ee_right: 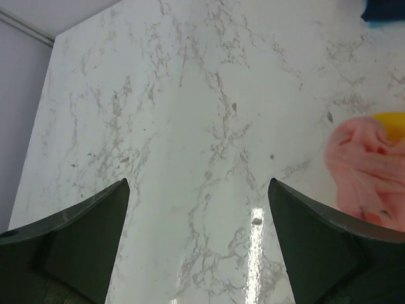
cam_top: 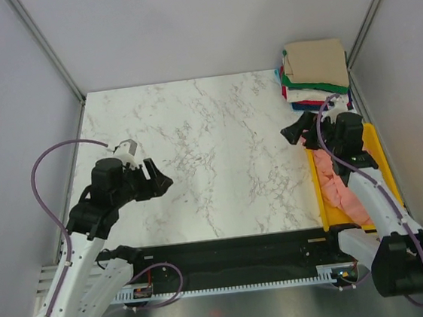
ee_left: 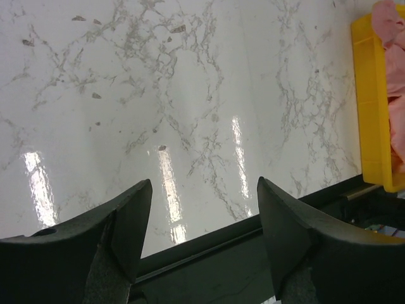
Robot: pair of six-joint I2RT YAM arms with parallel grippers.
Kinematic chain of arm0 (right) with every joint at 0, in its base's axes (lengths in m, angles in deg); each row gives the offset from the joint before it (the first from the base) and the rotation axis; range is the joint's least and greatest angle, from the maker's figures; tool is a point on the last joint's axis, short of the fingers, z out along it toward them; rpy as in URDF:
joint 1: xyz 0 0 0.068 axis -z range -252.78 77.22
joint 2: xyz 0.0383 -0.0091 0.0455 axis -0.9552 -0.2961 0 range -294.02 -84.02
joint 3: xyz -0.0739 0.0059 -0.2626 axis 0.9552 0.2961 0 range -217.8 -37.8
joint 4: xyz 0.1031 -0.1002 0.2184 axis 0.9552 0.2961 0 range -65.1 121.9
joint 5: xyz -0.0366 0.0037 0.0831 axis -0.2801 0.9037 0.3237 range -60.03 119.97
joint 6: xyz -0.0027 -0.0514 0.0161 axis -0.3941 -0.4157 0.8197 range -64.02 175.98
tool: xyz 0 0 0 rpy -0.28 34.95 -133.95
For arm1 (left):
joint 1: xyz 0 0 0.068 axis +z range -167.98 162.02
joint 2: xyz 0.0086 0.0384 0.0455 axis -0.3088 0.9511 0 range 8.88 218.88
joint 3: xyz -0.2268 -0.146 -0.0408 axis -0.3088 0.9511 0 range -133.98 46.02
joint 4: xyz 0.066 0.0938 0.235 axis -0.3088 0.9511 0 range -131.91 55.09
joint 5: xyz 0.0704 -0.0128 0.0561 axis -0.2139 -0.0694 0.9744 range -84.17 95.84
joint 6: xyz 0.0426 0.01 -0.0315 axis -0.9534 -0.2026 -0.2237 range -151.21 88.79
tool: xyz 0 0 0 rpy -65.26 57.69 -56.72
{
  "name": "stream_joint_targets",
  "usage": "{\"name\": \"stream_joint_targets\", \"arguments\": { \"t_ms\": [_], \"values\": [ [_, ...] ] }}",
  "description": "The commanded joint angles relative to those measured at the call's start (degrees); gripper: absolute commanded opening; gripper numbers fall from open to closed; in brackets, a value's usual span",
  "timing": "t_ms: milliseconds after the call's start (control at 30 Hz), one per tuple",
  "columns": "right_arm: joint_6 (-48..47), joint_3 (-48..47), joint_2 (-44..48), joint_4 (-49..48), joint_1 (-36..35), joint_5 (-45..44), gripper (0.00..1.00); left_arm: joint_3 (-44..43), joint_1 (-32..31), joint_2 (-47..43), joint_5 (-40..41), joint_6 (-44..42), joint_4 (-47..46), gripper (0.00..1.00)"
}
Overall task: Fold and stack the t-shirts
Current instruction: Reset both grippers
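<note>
Folded stack (cam_top: 314, 72) of shirts, tan on top with green, white, red and blue edges showing beneath, at the upper right corner of the table (cam_top: 210, 143). A pink shirt (cam_top: 342, 189), unfolded and crumpled, lies in the yellow tray (cam_top: 375, 145) at the right edge, below the stack; in the right wrist view a fold of it spills over the tray's rim toward the table. Right pincer (cam_top: 294, 133), released and spread wide, holds nothing and hovers just left of the tray, between stack and pink shirt. Left pincer (cam_top: 160, 175), also released and empty, hangs over bare marble at centre left, well apart from all cloth. Judged step: fetching the pink shirt for folding. Risks: a pinch into the bunched cloth may catch several layers, so the shirt comes out twisted and will not spread flat; cloth snagged on the rim may drag or tip the tray; a high swing of the right arm near the corner may brush the stack and skew it.
</note>
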Motion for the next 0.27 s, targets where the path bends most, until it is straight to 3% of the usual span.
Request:
{"name": "stream_joint_targets", "arguments": {
  "t_ms": [0, 233],
  "values": [
    [-3.01, 4.85, 8.27, 6.78, 0.13, -4.25, 0.98, 0.19, 0.42, 0.83, -6.91, -3.34, -4.15, 0.75],
    [7.26, 16.99, 25.16, 10.57, 0.13, -7.33, 0.98, -0.77, 0.51, 0.22, -5.45, -5.37, -7.75, 0.75]
  ]
}}
